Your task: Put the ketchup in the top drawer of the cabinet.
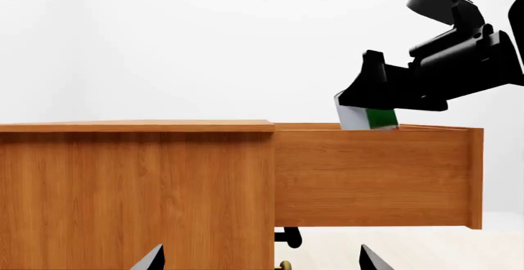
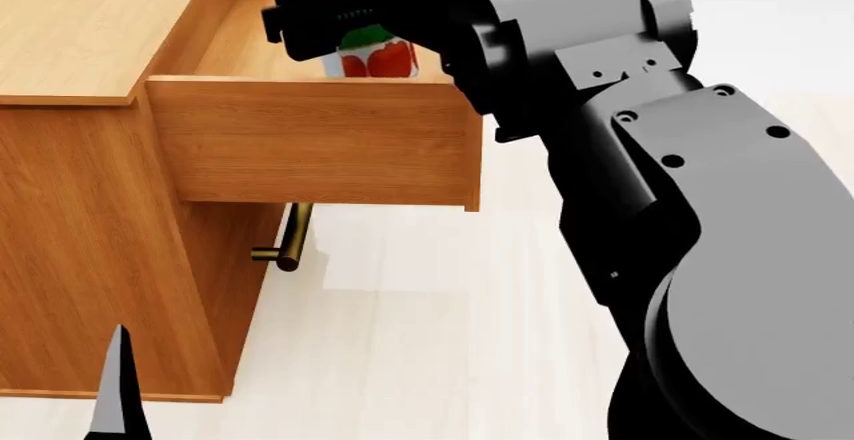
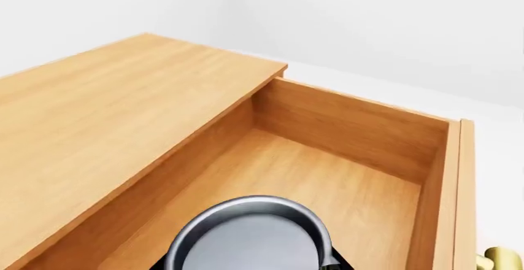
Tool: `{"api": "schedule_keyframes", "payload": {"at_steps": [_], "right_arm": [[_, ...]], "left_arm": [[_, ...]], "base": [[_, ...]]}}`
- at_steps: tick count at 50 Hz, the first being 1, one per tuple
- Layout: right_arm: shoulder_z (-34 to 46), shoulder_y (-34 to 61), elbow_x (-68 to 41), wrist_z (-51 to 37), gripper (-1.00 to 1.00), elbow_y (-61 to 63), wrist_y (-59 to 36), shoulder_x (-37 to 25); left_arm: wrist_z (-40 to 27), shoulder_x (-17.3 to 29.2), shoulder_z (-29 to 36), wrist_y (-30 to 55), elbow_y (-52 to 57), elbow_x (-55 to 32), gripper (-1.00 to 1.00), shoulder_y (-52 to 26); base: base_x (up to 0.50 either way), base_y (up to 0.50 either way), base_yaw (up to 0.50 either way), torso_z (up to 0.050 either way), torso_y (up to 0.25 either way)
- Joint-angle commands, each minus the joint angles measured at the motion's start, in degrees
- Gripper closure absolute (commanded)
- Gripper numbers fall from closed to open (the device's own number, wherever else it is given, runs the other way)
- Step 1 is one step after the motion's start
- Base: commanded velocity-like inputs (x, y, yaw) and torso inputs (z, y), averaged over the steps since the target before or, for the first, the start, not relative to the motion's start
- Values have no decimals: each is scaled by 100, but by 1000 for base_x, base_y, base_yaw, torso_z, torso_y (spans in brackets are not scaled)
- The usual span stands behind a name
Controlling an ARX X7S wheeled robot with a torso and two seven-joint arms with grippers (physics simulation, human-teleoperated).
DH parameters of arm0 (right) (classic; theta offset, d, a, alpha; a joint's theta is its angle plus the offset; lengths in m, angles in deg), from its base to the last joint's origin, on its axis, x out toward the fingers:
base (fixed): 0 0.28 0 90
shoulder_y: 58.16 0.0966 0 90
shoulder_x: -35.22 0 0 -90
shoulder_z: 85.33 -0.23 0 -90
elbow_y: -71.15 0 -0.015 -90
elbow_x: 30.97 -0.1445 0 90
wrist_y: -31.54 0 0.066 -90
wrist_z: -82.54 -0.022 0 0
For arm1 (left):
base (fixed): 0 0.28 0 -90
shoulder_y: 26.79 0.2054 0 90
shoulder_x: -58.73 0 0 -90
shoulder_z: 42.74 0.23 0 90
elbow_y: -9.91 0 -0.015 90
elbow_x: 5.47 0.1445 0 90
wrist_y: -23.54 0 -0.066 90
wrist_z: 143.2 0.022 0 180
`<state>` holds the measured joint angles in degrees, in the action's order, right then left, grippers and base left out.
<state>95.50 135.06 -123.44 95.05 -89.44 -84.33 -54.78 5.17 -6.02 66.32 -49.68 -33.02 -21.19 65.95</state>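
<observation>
The cabinet [image 2: 80,210] is orange-brown wood, and its top drawer [image 2: 314,140] is pulled out. My right gripper [image 2: 334,10] is shut on the ketchup [image 2: 374,55], a red-labelled can with a green band. It holds the can upright over the drawer with its lower end below the rim. In the left wrist view the can [image 1: 370,118] dips behind the drawer's side wall [image 1: 372,178] under the right gripper [image 1: 385,95]. The right wrist view shows the silver lid [image 3: 250,236] above the drawer floor [image 3: 327,184]. My left gripper [image 1: 260,259] is open and empty, low beside the cabinet.
The lower drawer's brass handle [image 2: 287,240] sticks out under the open drawer. Another brass handle [image 3: 499,259] shows past the drawer front. My right arm [image 2: 694,210] fills the right of the head view. Pale floor [image 2: 427,360] lies in front of the cabinet.
</observation>
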Motion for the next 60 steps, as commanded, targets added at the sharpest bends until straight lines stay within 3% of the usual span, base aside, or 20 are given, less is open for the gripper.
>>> {"api": "schedule_keyframes", "payload": {"at_steps": [1, 13, 14, 34, 51, 60], "right_arm": [[-91, -41, 283, 65, 100, 18, 7, 0], [-80, -17, 225, -31, 100, -8, 71, 0], [-75, -21, 238, -23, -100, -6, 57, 0], [-112, -45, 385, 17, -100, -10, 151, 0], [-139, 674, 464, -183, -100, -63, 133, 0], [-162, 951, 500, -333, -100, 1, 750, 0]], "left_arm": [[-1, 14, -9, -50, -28, -32, -100, 10], [-54, 30, 22, 39, 36, -8, -100, -24], [-51, 33, 24, 27, 30, -5, -100, -20], [-70, 53, 28, -25, 2, -27, -100, -13], [-89, 80, 34, -7, 46, -76, -100, -19], [-94, 78, 64, -3, 22, -73, -100, -43]], "base": [[0, 0, 0, 0, 0], [0, 0, 0, 0, 1], [0, 0, 0, 0, 0], [0, 0, 0, 0, 0], [0, 0, 0, 0, 0], [0, 0, 0, 0, 0]]}}
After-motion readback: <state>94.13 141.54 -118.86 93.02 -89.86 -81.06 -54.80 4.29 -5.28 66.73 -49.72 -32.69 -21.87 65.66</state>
